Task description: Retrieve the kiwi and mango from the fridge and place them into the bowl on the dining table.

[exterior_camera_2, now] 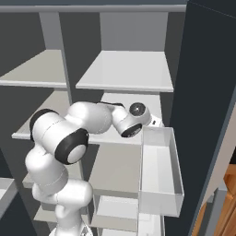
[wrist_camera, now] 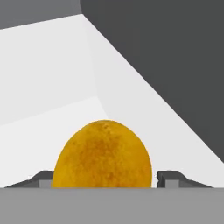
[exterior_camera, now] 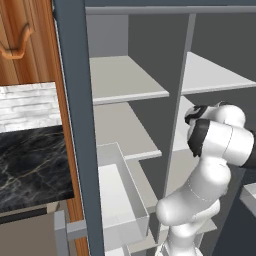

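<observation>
Mango (wrist_camera: 103, 154) low centre of hand view, bracketed by end effector (wrist_camera: 103, 178) fingertips on fridge (exterior_camera_2: 124, 69) shelf; spread, closing for pickup, grip not yet confirmed.

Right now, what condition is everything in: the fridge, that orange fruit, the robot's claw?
fridge: door open, shelves exposed.
mango: lying on a fridge shelf, between the fingertips.
gripper: jaws either side of the mango; grip not confirmed.
door bin: looks empty.
</observation>
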Robot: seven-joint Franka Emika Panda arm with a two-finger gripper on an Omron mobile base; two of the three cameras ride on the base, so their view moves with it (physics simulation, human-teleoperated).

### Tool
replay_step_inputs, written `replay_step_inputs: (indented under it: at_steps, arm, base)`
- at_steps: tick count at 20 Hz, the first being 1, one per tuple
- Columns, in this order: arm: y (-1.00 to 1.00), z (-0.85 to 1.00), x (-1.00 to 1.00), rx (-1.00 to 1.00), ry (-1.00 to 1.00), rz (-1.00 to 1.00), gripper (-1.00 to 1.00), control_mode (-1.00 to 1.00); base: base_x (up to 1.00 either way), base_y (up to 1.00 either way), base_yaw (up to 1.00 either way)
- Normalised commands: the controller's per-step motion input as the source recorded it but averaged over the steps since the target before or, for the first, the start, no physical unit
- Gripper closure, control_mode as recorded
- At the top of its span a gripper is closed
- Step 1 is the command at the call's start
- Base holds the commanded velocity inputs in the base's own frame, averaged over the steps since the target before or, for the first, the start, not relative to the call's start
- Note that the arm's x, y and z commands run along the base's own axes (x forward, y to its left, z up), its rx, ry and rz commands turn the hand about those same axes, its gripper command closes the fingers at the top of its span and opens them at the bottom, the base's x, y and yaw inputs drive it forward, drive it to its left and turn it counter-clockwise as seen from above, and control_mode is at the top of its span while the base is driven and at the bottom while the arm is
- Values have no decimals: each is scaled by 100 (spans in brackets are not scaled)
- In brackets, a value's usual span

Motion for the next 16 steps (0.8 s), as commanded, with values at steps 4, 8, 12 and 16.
replay_step_inputs:
  at_steps: [4,8,12,16]
  arm:
    - [0,-1,-35,0,0,5,100,-100]
    - [0,5,-99,0,-2,10,100,-100]
    - [41,41,-98,-5,-1,16,100,-100]
    - [88,86,-68,-19,0,25,100,-100]
  base:
    - [0,0,0]
    - [0,0,0]
    - [0,0,0]
    - [0,0,0]
